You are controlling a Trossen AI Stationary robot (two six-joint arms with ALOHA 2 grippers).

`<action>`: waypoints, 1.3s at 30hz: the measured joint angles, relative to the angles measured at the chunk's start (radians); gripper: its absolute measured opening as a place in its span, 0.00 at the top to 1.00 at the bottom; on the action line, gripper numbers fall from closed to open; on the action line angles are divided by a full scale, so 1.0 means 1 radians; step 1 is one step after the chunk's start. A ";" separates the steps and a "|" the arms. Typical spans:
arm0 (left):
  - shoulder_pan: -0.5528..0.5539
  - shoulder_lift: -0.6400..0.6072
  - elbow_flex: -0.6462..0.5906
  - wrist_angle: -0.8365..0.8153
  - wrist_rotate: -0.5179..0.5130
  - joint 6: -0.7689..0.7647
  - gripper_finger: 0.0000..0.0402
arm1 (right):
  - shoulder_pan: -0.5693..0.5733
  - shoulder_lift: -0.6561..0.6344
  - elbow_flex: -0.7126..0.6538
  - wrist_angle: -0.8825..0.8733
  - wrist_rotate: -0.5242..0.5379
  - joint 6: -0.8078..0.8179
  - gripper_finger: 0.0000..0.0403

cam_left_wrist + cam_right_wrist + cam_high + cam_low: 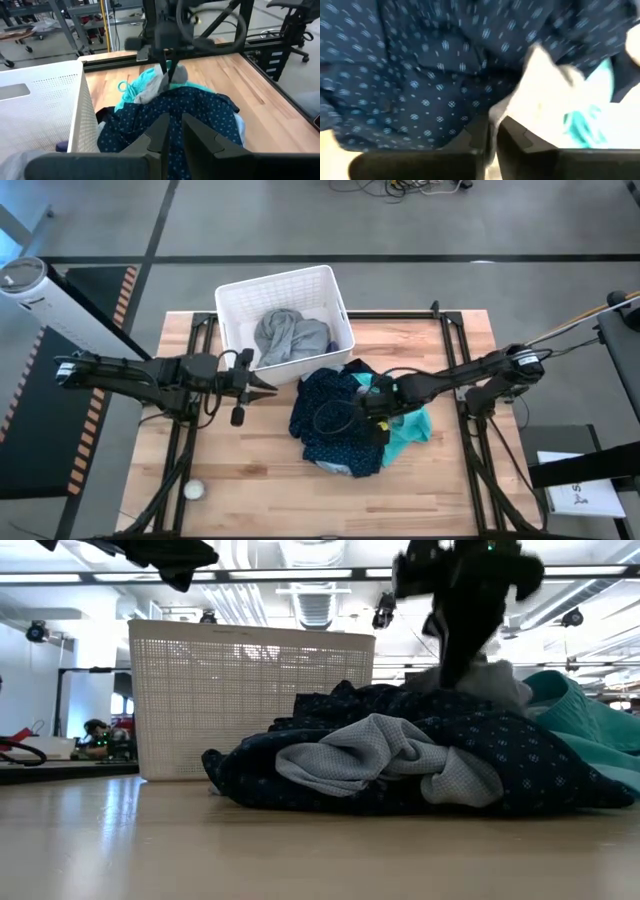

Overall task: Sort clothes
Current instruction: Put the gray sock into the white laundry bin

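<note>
Your left gripper (268,387) hangs over bare tabletop (250,460) just off the near-left corner of the white basket (236,298), tips pointing right twd the pile. Fingers (159,131) nearly together w/ a thin gap, holding nothing.

In the basket: one grey garment (290,335), bunched at the basket's near-right part.

Right of the basket, mid-table, you've got the clothes pile. Navy dotted garment (325,415) covers most of it, its far-left edge just beside the basket's near-right corner. In the low view a light grey piece (390,755) is folded into the navy one's near side. Teal garment (408,430) sticks out on the pile's right.

Your right gripper (372,402) reaches in from the right and is down on the pile's top, btwn the navy and the teal. Fingers (479,137) pinched on a light grey-white fold (545,95), seen from the left wrist as a small tuft lifted above the pile.
</note>
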 joint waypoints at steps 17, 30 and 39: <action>0.000 -0.003 0.001 0.017 -0.001 -0.005 0.91 | -0.085 -0.089 0.393 0.142 0.252 -0.451 1.00; 0.000 -0.003 0.001 0.020 -0.001 -0.005 0.91 | -0.333 0.138 0.742 0.313 0.209 -0.728 1.00; 0.000 -0.003 0.001 0.025 -0.001 -0.005 0.91 | -0.465 0.386 1.003 0.274 0.178 -0.700 1.00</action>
